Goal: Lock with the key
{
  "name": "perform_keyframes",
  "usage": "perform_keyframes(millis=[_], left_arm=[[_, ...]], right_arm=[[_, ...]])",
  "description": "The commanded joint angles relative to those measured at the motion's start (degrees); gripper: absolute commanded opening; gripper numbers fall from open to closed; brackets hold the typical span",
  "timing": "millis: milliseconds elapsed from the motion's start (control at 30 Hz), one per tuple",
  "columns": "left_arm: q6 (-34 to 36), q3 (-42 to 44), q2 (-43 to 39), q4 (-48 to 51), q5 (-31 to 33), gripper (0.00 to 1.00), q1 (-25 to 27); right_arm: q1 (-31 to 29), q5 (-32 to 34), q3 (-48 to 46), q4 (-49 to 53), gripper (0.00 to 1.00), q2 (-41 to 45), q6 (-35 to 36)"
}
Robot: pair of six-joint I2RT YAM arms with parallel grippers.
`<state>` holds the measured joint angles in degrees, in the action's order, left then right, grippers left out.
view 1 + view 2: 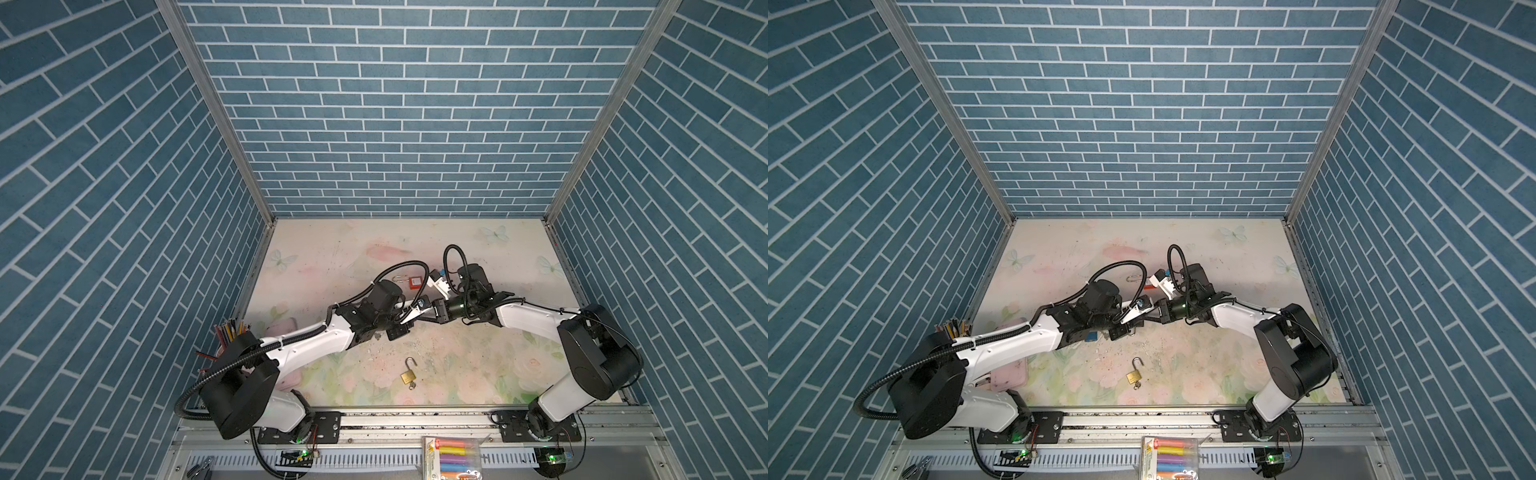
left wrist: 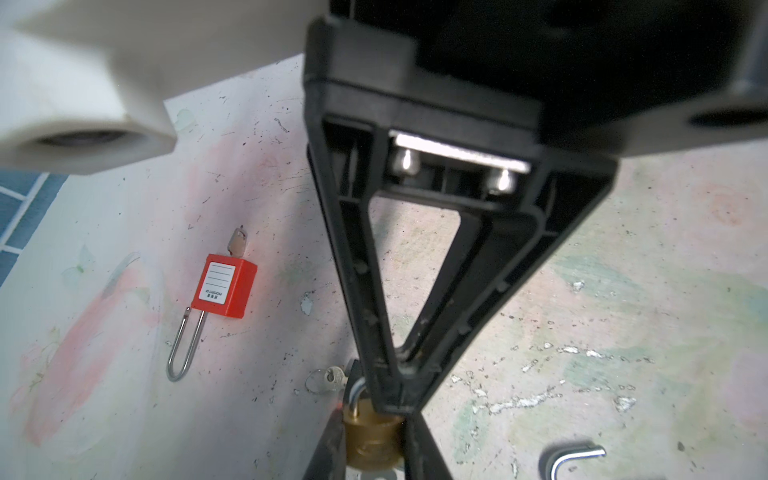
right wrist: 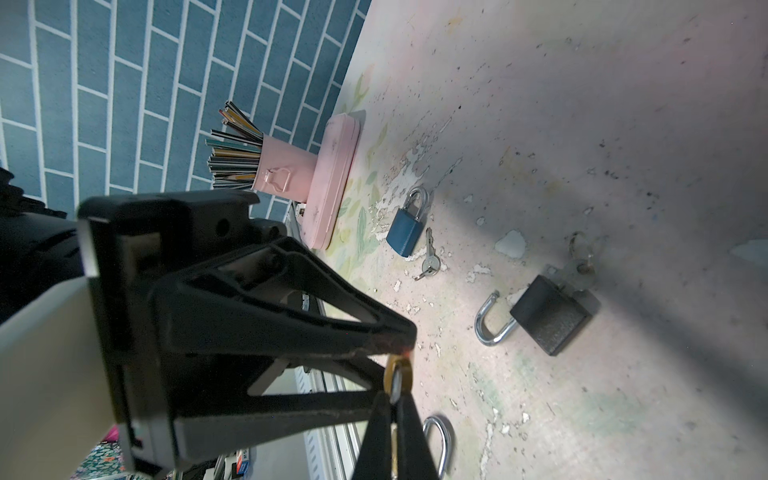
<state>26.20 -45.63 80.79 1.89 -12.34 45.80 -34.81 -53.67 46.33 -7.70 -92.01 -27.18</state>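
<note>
My left gripper (image 2: 372, 419) is shut on the body of a small brass padlock (image 2: 374, 440), held above the table. My right gripper (image 3: 394, 395) meets it head-on, shut at the padlock's shackle end (image 2: 356, 397); a silver sliver inside a brass rim (image 3: 390, 374) shows at its tips. In both top views the two grippers (image 1: 415, 312) (image 1: 424, 315) touch mid-table. A key on a ring (image 2: 332, 376) shows just beside the held padlock. No key shows in that padlock's keyhole, which is hidden.
On the table lie a red padlock (image 2: 224, 284) with a key in it, a second brass padlock (image 1: 408, 376) with its shackle open, a blue padlock (image 3: 405, 232) with keys (image 3: 430, 262) beside it, and an open black padlock (image 3: 550, 316). Pink pencil cup (image 3: 286, 170) and case (image 3: 336, 178) stand left.
</note>
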Motion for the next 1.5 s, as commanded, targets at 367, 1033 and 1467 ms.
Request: perform_keyframes(millis=[367, 1033, 1467], left_arm=[[0.43, 2.53, -4.69, -26.22, -7.43, 0.00, 2.47], [5.85, 6.82, -6.84, -14.37, -6.41, 0.00, 3.43], [-1.61, 6.09, -5.76, -18.73, 1.04, 0.00, 3.08]], right_arm=[[0.27, -2.25, 1.49, 6.76, 0.00, 4.15, 1.15], [5.45, 2.09, 4.82, 17.29, 0.34, 13.05, 4.46], [5.45, 5.03, 4.43, 19.15, 0.31, 16.97, 5.62]])
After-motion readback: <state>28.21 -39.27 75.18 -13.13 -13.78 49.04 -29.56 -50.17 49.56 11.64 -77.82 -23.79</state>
